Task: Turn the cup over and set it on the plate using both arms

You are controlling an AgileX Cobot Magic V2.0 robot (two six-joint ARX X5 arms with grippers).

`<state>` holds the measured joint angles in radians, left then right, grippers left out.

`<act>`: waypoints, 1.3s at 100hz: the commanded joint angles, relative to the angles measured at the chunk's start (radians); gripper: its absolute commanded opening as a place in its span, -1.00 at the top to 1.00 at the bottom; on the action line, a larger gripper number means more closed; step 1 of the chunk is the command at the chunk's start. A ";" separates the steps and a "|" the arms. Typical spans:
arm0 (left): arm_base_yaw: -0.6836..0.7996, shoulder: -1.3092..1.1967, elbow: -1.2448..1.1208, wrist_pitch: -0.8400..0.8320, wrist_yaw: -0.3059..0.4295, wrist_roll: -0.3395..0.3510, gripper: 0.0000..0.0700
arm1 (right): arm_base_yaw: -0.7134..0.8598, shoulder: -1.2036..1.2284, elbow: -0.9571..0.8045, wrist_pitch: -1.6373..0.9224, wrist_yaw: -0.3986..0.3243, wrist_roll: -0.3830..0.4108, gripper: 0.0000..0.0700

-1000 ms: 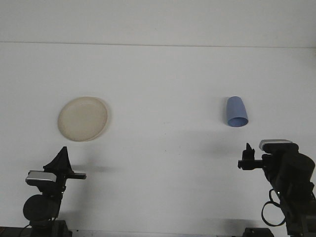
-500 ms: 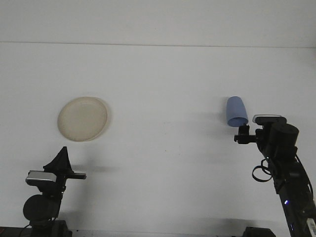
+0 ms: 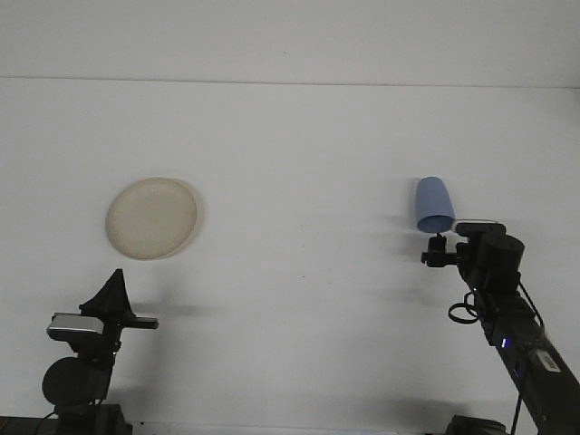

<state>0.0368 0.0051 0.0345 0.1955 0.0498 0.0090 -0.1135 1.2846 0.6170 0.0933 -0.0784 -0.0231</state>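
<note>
A blue cup [image 3: 433, 204] lies on its side on the white table at the right, its wide rim facing the front. My right gripper [image 3: 436, 248] sits just in front of the cup's rim, pointing toward it, with the arm stretched out from the lower right. A cream plate [image 3: 151, 217] lies flat on the left side of the table with nothing on it. My left gripper [image 3: 115, 288] rests low at the front left, well short of the plate; its fingers [image 3: 114, 279] come together in a point and hold nothing.
The white table [image 3: 299, 181] runs back to a pale wall at the top of the view. A wide stretch of bare tabletop separates the plate from the cup.
My right arm has reached forward and slightly left, carrying its gripper from the front right up to the near side of the cup. The left arm, cup and plate have not moved.
</note>
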 commanded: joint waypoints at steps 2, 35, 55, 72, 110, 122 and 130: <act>0.000 -0.002 -0.019 0.015 -0.005 -0.001 0.97 | -0.007 0.035 -0.023 0.095 -0.001 -0.006 -0.52; 0.000 -0.002 -0.019 0.015 -0.005 -0.001 0.97 | -0.011 0.142 -0.037 0.316 -0.008 -0.011 -0.51; 0.000 -0.002 -0.019 0.015 -0.005 -0.001 0.97 | -0.013 0.203 -0.034 0.412 -0.028 -0.029 -0.51; 0.000 -0.002 -0.019 0.015 -0.005 -0.001 0.97 | -0.027 0.261 -0.033 0.480 -0.031 -0.030 -0.51; 0.000 -0.002 -0.019 0.015 -0.005 -0.001 0.97 | -0.078 0.364 -0.005 0.569 -0.097 -0.029 -0.51; 0.000 -0.002 -0.019 0.015 -0.005 -0.001 0.97 | -0.084 0.407 0.022 0.591 -0.132 -0.026 -0.51; 0.000 -0.002 -0.019 0.015 -0.005 -0.001 0.97 | -0.084 0.434 0.039 0.603 -0.135 -0.025 -0.51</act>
<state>0.0368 0.0051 0.0345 0.1955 0.0502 0.0090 -0.1947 1.6844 0.6315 0.6807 -0.2096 -0.0456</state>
